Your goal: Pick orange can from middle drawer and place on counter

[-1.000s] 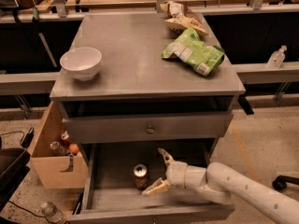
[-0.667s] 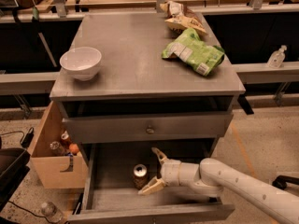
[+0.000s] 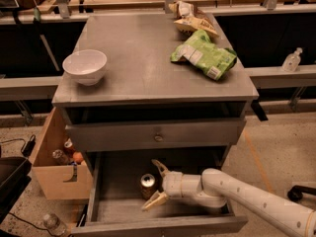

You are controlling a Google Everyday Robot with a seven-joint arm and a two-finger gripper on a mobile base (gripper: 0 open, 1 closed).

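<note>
The orange can (image 3: 147, 185) stands upright on the grey floor of the open middle drawer (image 3: 121, 209), its silver lid showing. My gripper (image 3: 154, 183) reaches in from the right on a white arm. It is open, one fingertip (image 3: 157, 164) behind the can and the other (image 3: 150, 204) in front of it, so the can sits between the fingers. The counter (image 3: 143, 63) is the broad grey cabinet top above.
A white bowl (image 3: 85, 66) sits on the counter's left. A green chip bag (image 3: 204, 55) and a tan snack bag (image 3: 190, 21) lie at its right back. A grey drawer with a round knob (image 3: 158, 138) is above. A cardboard box (image 3: 57, 162) stands left.
My gripper has moved left inside the drawer, so its open fingers now straddle the can. The can has not moved.
</note>
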